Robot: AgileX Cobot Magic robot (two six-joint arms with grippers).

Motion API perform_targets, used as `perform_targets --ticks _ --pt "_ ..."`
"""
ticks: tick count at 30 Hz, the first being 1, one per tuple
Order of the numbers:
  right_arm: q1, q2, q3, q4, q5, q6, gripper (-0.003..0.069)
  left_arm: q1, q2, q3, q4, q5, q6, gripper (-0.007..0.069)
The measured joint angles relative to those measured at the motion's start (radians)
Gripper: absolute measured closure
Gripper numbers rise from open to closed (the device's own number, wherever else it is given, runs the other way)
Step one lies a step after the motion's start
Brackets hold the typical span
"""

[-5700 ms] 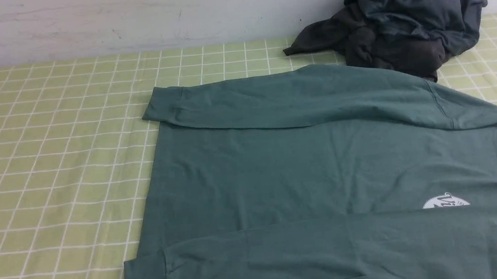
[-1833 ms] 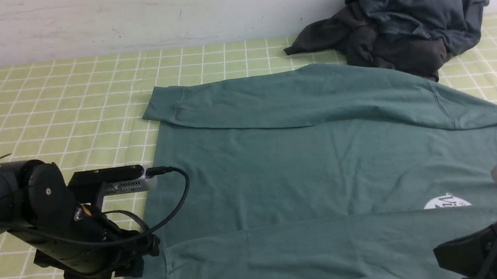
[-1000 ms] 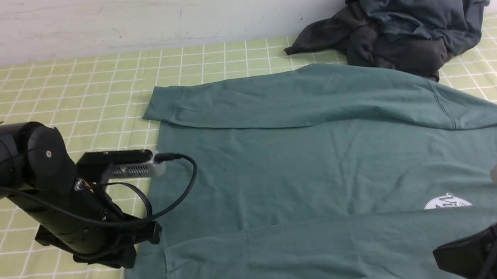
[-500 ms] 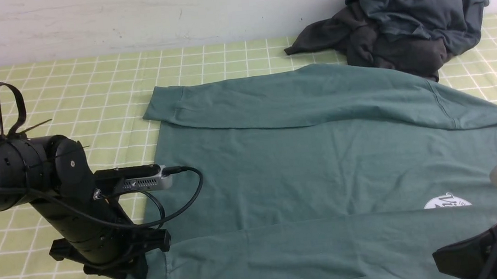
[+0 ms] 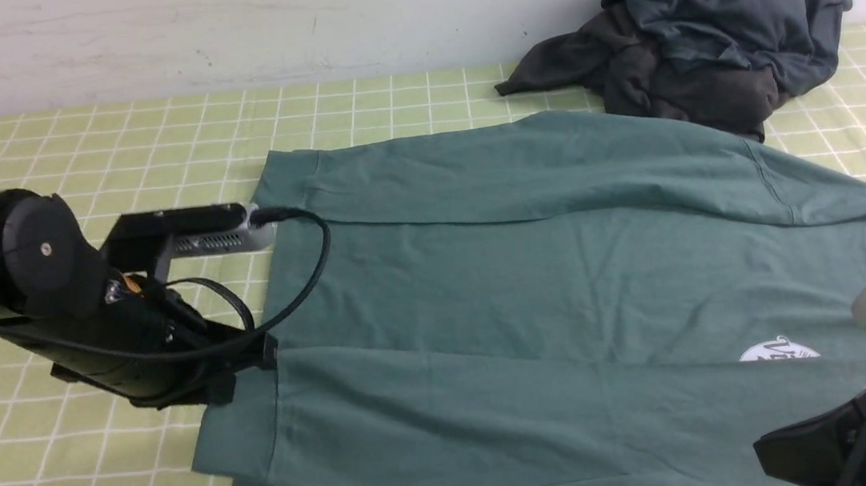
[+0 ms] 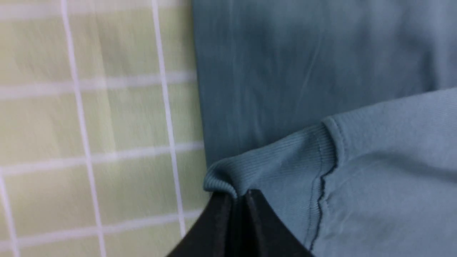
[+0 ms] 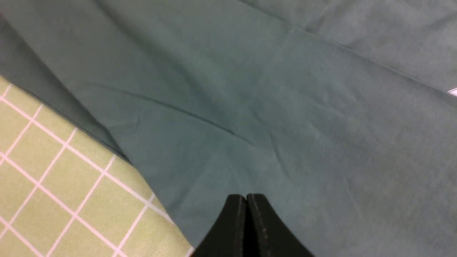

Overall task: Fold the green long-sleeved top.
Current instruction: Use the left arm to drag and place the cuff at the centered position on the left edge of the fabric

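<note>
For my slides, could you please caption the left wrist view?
Left gripper shut on the cuff of the top.

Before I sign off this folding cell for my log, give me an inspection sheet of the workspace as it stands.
Surface: checked cloth, yellow-green, lying flat.
Job's things: green top spread out, both sleeves folded across the body; near cuff raised off the cloth.
Clutter: heap of dark clothes at the far right, against the top's far shoulder.
Grippers: left gripper shut, pinching the cuff; right gripper shut at the top's near edge, empty and clear of the fabric.
Cables: black cable loops from the left wrist camera over the top.
Surroundings: pale wall behind, scuffed; nothing else seen.
</note>
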Motion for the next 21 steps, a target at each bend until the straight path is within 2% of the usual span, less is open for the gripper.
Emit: perform_targets --ticks 6,10,15,19,21 --pt "0.0 0.0 0.0 0.0 0.0 -0.002 0.0671 0.002 0.067 -0.151 0.005 -0.065 0.119 0.0608" --pt "0.0 0.0 0.0 0.0 0.0 -0.002 0.0671 0.005 0.179 -0.292 0.013 -0.027 0.126 0.0608" --pt "0.0 0.0 0.0 0.0 0.0 -0.003 0.0671 0.006 0.386 -0.541 0.04 0.095 0.126 0.0603" --pt "0.0 0.0 0.0 0.0 0.0 -0.004 0.0671 0.031 0.535 -0.724 0.064 0.22 0.12 0.0542" --pt "0.0 0.0 0.0 0.0 0.0 -0.004 0.0671 0.058 0.61 -0.837 0.069 0.257 0.102 0.0477"
